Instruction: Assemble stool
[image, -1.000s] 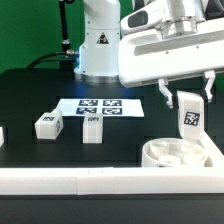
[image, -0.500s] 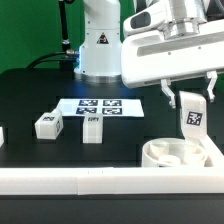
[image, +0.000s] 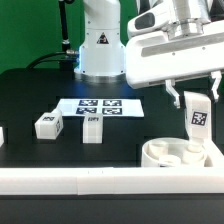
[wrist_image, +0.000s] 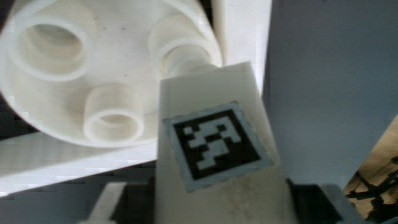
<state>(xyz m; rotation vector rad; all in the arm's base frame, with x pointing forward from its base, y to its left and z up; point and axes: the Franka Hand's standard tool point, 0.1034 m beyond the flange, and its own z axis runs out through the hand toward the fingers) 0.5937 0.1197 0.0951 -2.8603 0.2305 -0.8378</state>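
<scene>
The arm (image: 172, 48) points down at a slant, its jaws clamped on 1 upright leg (image: 198, 117) over the seat (image: 160, 154).

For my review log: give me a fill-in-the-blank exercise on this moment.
The gripper is shut on one ___. That leg is held over the seat disc, whose sockets face ___. ___ loose legs rest on the table near the marker board.
Missing: leg; up; two.

Black table (image: 30, 90) carries marker board (image: 100, 105), two legs (image: 47, 125), seat disc (image: 160, 152), rail (image: 80, 181).
</scene>
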